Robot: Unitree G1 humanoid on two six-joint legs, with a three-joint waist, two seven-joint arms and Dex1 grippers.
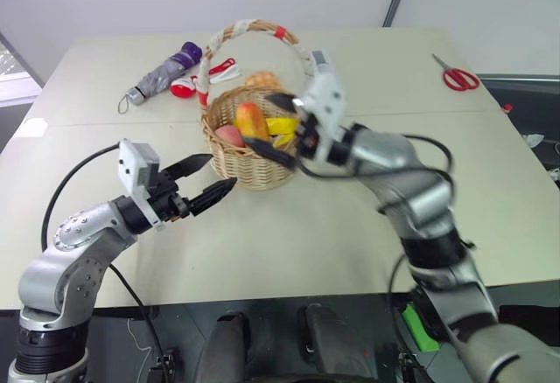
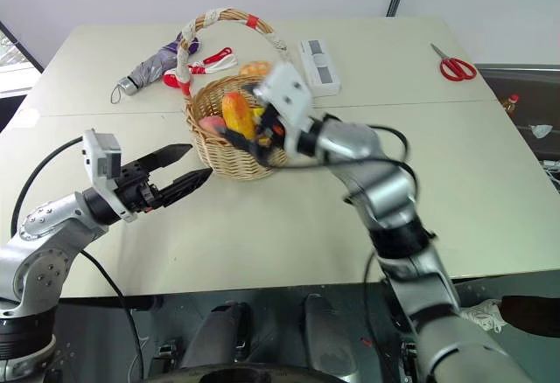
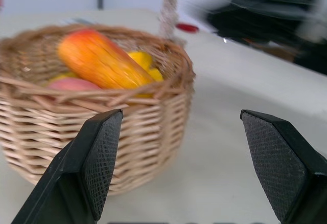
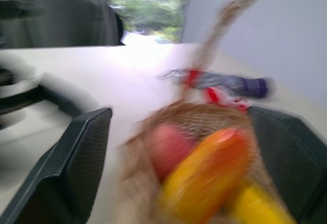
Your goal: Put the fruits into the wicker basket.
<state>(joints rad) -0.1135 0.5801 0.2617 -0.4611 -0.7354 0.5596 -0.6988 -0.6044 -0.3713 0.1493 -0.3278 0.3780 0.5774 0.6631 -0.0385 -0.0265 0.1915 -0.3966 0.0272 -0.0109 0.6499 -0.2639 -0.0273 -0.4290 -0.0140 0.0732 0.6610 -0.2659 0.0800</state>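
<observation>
The wicker basket (image 1: 249, 169) stands mid-table, its arched handle (image 1: 249, 26) wrapped in white with red bands. Inside lie the orange-yellow mango (image 1: 252, 121), the pink-red peach (image 1: 230, 135) and the yellow banana (image 1: 282, 127). My right gripper (image 1: 262, 121) hovers level at the basket's right rim, open, its fingers wide apart around the mango (image 4: 209, 168) without closing on it. My left gripper (image 1: 220, 173) is open and empty, just in front and to the left of the basket's wall (image 3: 61, 127), pointing at it.
Behind the basket lie a folded purple-grey umbrella (image 1: 162, 74), a red-and-white item (image 1: 219, 70), a golden-brown bun (image 1: 261, 79) and a white oblong box (image 2: 317, 61). Red-handled scissors (image 1: 457, 77) sit at the far right. The table's front edge runs just below my arms.
</observation>
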